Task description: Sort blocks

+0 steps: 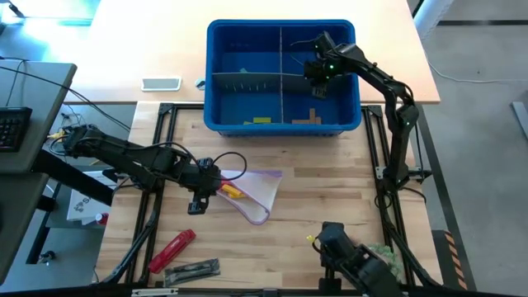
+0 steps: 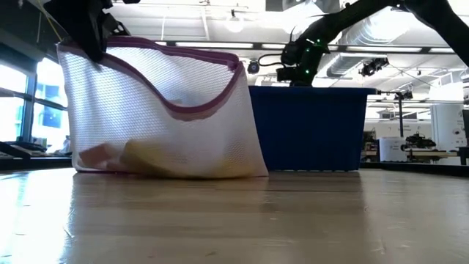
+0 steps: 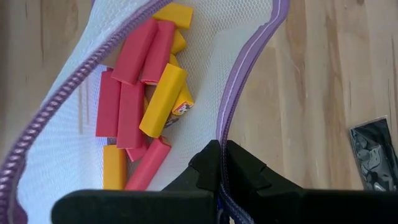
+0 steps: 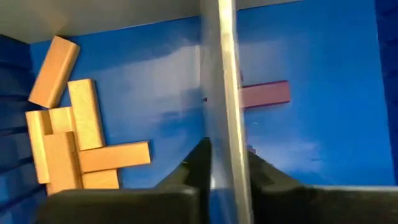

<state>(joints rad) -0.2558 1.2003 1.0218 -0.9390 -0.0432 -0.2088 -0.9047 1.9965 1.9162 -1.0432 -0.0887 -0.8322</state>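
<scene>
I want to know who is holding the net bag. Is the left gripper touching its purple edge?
Touching. In the left wrist view, the left gripper is shut on the mesh bag's purple zipper edge, which runs straight down between its fingers.

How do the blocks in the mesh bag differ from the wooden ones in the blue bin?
The bag blocks are red and yellow; the bin blocks are plain tan wood. The bag blocks lie jumbled inside the white mesh bag, which the left tool grips by its zip edge; the bin blocks lie on the floor of the bin, some crossed over others, below the right tool. Both sets are small rectangular bars.
</scene>
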